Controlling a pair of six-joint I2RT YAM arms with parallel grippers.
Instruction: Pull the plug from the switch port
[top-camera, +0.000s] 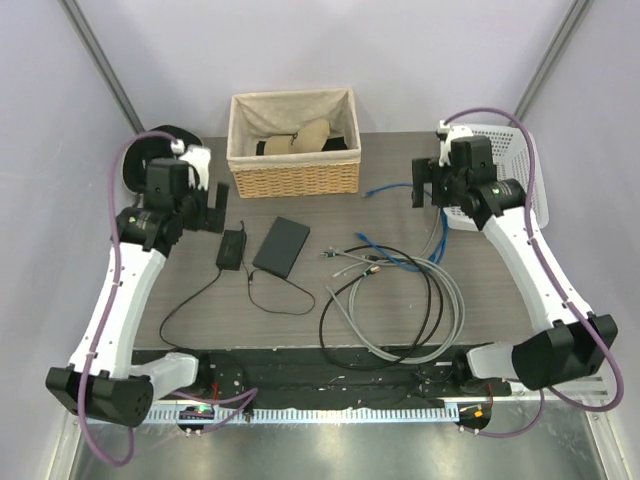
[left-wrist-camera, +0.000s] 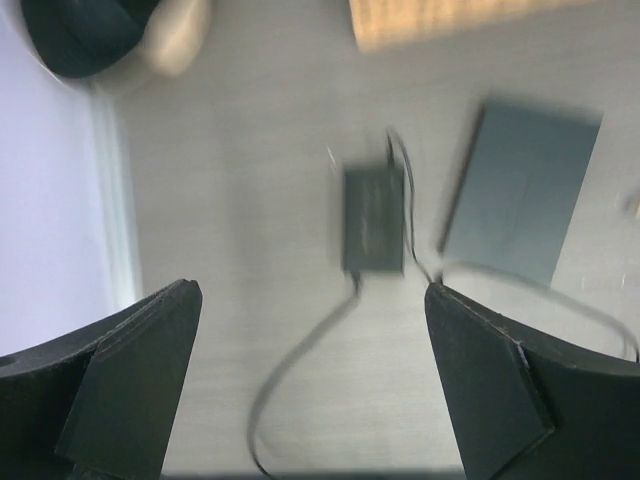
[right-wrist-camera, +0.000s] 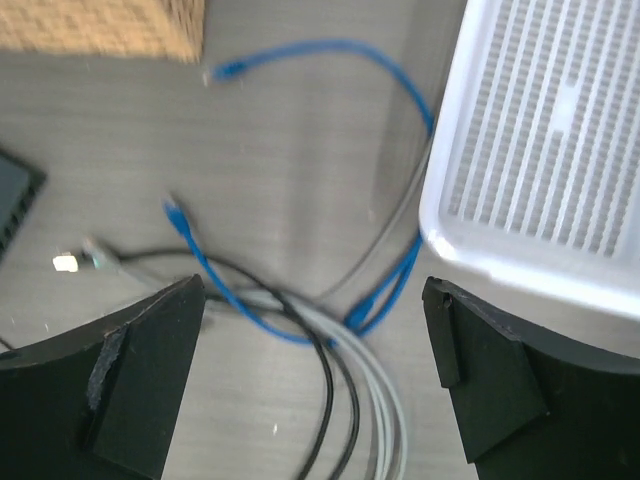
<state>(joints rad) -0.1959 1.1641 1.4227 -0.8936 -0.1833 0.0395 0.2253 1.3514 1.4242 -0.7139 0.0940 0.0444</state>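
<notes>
**Light box, soft cord: steady the one, pull the other by its hard end**

Both my hands hang above the counter (top-camera: 330, 205) and hold nothing. The fingers of my left hand (left-wrist-camera: 310, 295) stand wide apart, and so do those of my right hand (right-wrist-camera: 312, 290).

The flat, matte black rectangular box (top-camera: 281, 247) lies near the middle of the counter, in front of the woven wicker basket (top-camera: 293, 150). Just beside it, on its left, lies the small black power brick (top-camera: 232, 248). The switch port is on a narrow edge of the box, and from above I cannot see it. A thin black cord (top-camera: 280, 298) curls close to the near edge of the box, but I cannot tell whether a plug sits in the port. The loose grey cables (top-camera: 455, 310) and the blue cable (right-wrist-camera: 300, 50) lie apart from the box, toward the white plastic perforated basket (right-wrist-camera: 560, 130).

I judge the box to be light, rigid and rather smooth. If I pull with one hand alone, it will probably slide after the cord. So one hand should clamp it across its two long sides or press down on its flat top. The cord is soft and gives no firm hold, and it may be damaged at its root. I think it is better to take the plug by its stiff housing, close to the port, and to draw it straight out along the counter without twisting.
</notes>
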